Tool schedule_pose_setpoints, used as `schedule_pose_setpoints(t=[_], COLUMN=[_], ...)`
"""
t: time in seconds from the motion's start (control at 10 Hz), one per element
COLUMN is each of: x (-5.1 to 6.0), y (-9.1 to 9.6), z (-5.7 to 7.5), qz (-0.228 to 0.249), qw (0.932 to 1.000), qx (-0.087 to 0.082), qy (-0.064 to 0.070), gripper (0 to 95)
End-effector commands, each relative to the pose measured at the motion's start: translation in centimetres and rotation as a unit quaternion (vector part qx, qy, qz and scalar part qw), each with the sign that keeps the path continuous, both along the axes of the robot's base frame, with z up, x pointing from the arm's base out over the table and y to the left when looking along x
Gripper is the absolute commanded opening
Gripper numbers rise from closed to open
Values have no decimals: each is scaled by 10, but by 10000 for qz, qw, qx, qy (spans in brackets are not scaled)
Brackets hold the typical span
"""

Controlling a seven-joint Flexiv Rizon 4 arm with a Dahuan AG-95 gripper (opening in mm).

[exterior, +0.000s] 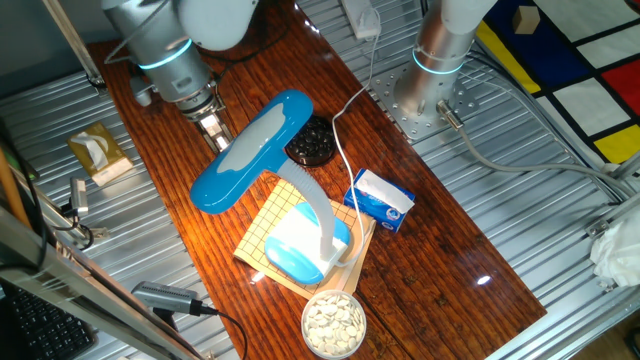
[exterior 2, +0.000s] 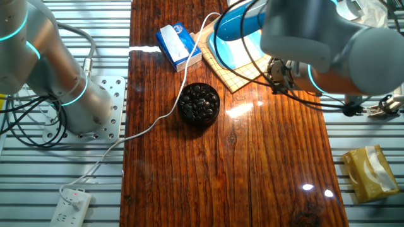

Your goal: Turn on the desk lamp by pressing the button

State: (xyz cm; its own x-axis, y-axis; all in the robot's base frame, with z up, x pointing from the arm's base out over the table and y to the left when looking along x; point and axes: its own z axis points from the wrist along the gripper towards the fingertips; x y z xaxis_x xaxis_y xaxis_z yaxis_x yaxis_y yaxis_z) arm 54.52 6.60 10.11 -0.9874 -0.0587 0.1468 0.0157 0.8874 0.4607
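Note:
The desk lamp has a long bright-blue head [exterior: 250, 150], a pale curved neck [exterior: 315, 205] and a light-blue and white base [exterior: 305, 245], which stands on a checked mat [exterior: 262, 228]. My gripper [exterior: 214, 132] hangs just behind the far edge of the head, and its fingertips are partly hidden by the head. In the other fixed view the gripper [exterior 2: 278, 81] is below my arm, beside the mat [exterior 2: 243, 77]. The lamp's head [exterior 2: 232, 24] and base [exterior 2: 238, 53] show at the top. No button shows. No view shows a gap or contact at the fingertips.
A black bowl of dark beans [exterior: 312, 140] sits behind the lamp. A blue-and-white box [exterior: 380, 198] lies to its right, and a bowl of pale seeds [exterior: 333, 322] sits in front. A tissue box [exterior: 100, 152], a white cable [exterior 2: 151, 126] and a second arm's base [exterior: 430, 90] are nearby.

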Motion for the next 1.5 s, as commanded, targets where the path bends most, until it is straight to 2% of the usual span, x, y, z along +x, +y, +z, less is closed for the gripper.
schedule_pose_setpoints(t=[0.1, 0.3, 0.7, 1.0, 1.3, 1.5], x=[2, 2, 2, 2, 2, 2], y=[0, 0, 0, 0, 0, 0], z=[-1, -1, -1, -1, -1, -1], qz=[-15, -15, 132, 375, 556, 671], qw=[9997, 9996, 9994, 9987, 9974, 9966], qx=[228, 293, 308, 331, 350, 371], qy=[46, 48, 40, 130, 282, 313], gripper=[0, 0, 0, 0, 0, 0])
